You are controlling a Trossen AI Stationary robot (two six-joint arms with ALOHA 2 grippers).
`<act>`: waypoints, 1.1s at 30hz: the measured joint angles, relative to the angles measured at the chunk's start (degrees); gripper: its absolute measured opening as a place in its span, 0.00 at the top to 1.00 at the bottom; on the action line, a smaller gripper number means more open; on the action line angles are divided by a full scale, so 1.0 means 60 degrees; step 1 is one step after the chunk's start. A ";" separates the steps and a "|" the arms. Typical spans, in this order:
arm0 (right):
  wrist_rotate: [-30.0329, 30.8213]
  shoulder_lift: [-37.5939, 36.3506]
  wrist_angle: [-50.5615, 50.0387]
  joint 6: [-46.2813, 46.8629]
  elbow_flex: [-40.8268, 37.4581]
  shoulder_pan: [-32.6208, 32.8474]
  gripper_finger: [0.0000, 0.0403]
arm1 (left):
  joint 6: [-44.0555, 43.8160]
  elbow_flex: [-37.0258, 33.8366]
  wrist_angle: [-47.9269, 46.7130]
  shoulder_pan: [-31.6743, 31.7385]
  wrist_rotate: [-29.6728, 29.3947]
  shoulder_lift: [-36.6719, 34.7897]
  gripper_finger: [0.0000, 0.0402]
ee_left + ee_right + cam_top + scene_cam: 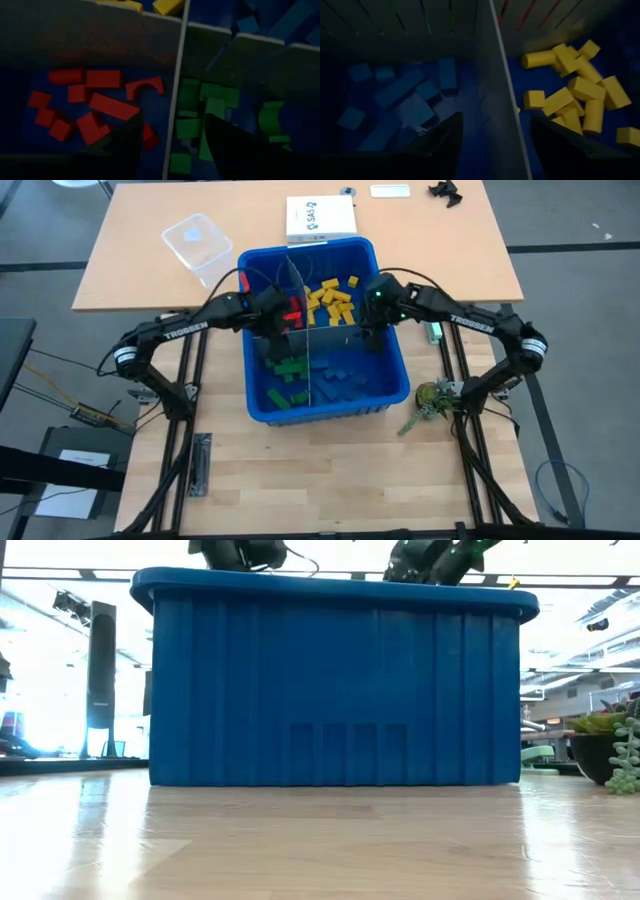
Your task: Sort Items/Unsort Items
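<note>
A large blue bin (325, 395) stands mid-table, split into four compartments by grey dividers (303, 330). Red items (102, 102) fill the far left one, yellow items (580, 95) the far right, green items (210, 107) the near left and blue items (405, 97) the near right. All lie loose on the bin's floor. My left gripper (172, 117) hangs open over the bin's left half (272, 330), above the divider between red and green. My right gripper (497, 117) hangs open over the right half (372, 320), above the divider between blue and yellow. Neither holds anything.
Beyond the bin on the far part of the table lie a clear plastic tub (198, 240), a white box (320, 220) and a small black object (445, 192). A small potted plant (435, 398) stands to the right of the bin. The low view shows the bin's tall near wall (335, 680).
</note>
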 joint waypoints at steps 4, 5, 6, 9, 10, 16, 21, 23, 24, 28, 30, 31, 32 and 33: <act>0.0023 0.0400 -0.0001 -0.0015 0.0000 -0.0052 0.45 | 0.0179 -0.0367 0.0297 0.0003 0.0221 0.0000 0.50; 0.0027 0.0471 0.0013 -0.0015 0.0000 -0.0063 0.46 | 0.0195 -0.0441 0.0372 -0.0001 0.0252 0.0000 0.52; 0.0030 0.0499 0.0027 -0.0015 -0.0001 -0.0065 0.48 | 0.0198 -0.0466 0.0406 -0.0001 0.0259 0.0000 0.55; 0.0081 0.0502 0.0123 -0.0061 -0.0004 -0.0065 0.57 | 0.0205 -0.0541 0.0586 0.0010 0.0250 0.0000 0.67; 0.0084 0.0502 0.0220 -0.0070 -0.0004 -0.0065 0.61 | 0.0205 -0.0543 0.0708 0.0010 0.0241 0.0000 0.70; 0.0117 0.0609 0.0384 -0.0101 0.0004 -0.0116 0.91 | 0.0187 -0.0541 0.1150 0.0002 0.0188 0.0000 0.81; 0.0291 0.0731 0.0347 -0.0305 0.0023 -0.0193 0.96 | 0.0183 -0.0540 0.1121 -0.0001 0.0108 -0.0004 0.81; 0.0338 0.0675 0.0424 -0.0303 0.0013 -0.0191 0.97 | 0.0174 -0.0514 0.1061 -0.0001 -0.0029 -0.0002 0.81; 0.0355 0.0632 0.0411 -0.0305 0.0016 -0.0170 0.98 | 0.0172 -0.0450 0.1006 -0.0001 -0.0107 0.0000 0.81; 0.0504 0.0567 -0.0064 -0.0230 0.0540 -0.0058 0.98 | 0.0176 0.0077 0.0814 -0.0012 -0.0263 -0.0004 0.81; 0.0508 0.0509 -0.0422 -0.0214 0.1005 -0.0054 0.99 | 0.0177 0.0444 0.0637 -0.0016 -0.0275 -0.0004 0.81; 0.0494 0.0477 -0.0540 -0.0221 0.1171 -0.0054 0.99 | 0.0186 0.0657 0.0557 -0.0016 -0.0274 -0.0004 0.81; 0.0475 0.0463 -0.0626 -0.0225 0.1286 -0.0054 0.99 | 0.0190 0.0852 0.0441 -0.0016 -0.0273 -0.0004 0.81; 0.0442 0.0462 -0.0711 -0.0223 0.1382 -0.0054 0.99 | 0.0190 0.1033 0.0360 -0.0016 -0.0268 -0.0007 0.81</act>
